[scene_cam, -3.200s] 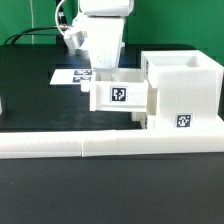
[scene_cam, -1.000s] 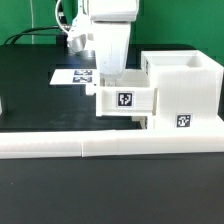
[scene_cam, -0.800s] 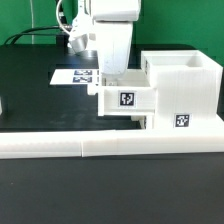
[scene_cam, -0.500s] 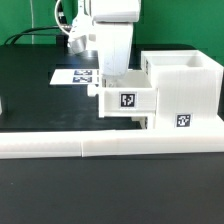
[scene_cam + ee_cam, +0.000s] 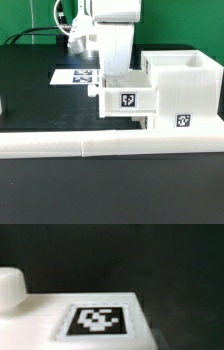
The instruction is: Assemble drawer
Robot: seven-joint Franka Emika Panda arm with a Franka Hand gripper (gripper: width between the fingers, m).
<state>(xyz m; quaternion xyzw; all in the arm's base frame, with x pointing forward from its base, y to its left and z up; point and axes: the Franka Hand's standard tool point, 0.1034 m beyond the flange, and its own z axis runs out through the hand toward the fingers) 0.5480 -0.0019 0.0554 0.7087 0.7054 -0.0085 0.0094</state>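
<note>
One tray [image 5: 125, 98] sat raised against the open side of the housing [image 5: 182, 92], on the exterior view's left of it, held level with its tagged face toward the camera. Against the picture from three seconds before, we found the tray had shifted toward the housing and slightly lower in the frame; over the last second it had barely moved. We judged from this that the insertion was under way and near its stop, though not confirmed seated.

The gripper [image 5: 111, 76] reached down behind the tray's front wall. Its fingertips were hidden by that wall, so we could not tell whether they were spread or pinching the tray.

The wrist view showed only a blurred tag [image 5: 98, 319] on a white surface and a rounded white shape at the edge, which we could not identify. The rail [image 5: 100, 146] crossed the bench [image 5: 30, 100] in front, masking the housing's base. The marker board [image 5: 72, 76] lay behind, partly covered by the arm.
</note>
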